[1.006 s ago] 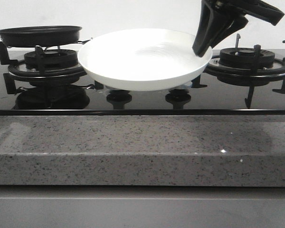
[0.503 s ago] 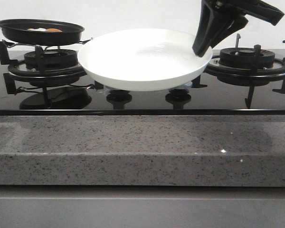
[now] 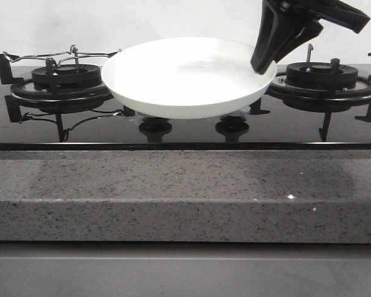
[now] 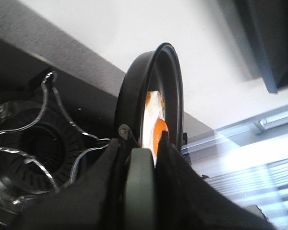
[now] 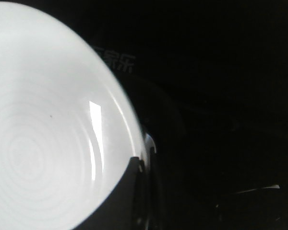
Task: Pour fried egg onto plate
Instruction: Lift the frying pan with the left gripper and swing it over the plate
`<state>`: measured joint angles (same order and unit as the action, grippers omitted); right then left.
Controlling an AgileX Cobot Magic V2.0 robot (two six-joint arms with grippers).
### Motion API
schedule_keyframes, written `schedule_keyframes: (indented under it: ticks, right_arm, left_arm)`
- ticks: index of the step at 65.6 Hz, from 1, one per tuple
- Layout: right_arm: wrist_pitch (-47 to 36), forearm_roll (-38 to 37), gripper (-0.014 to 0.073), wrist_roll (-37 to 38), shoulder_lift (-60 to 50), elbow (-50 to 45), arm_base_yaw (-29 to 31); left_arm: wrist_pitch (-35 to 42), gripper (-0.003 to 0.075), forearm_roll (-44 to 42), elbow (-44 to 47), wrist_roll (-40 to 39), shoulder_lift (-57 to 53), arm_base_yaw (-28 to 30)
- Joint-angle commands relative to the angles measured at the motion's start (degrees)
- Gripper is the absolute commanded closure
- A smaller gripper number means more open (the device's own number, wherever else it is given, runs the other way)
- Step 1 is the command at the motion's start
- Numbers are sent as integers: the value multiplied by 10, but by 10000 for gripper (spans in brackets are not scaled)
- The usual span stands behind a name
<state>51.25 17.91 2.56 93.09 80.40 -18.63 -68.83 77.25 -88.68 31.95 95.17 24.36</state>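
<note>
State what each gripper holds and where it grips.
Right gripper clamps the round glossy white plate by its rim; left gripper grips the black frying pan by its handle.

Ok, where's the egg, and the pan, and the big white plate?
fried egg (image 4: 153, 125): left wrist view, on its white and orange face inside the pan.
frying pan (image 4: 134, 91): left wrist view, on its dark outer rim.
plate (image 3: 185, 77): front view, on the middle of its white bowl.

Glossy white plate (image 3: 185, 77) with faint concentric rings at its centre. Black right gripper (image 3: 264, 62). Black frying pan (image 4: 153, 96) holding a white fried egg (image 4: 151, 120) with an orange yolk. Black burner grates (image 3: 55, 83) on a glossy black hob (image 3: 185, 133). Grey countertop (image 3: 185, 192) speckled with black. White wall (image 3: 142, 21).
</note>
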Motion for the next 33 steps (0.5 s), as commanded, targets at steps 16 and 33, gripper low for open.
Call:
schedule_keyframes:
  ticks: [16,33]
  right_arm:
    - [-22,6,690,-4,-24,14,-1]
    - [-22,6,690,-4,-24,14,-1]
  left_arm:
    - [-41,741,28,-22,21,-118,-19]
    - [9,741,-63,-21,21,-168,-128]
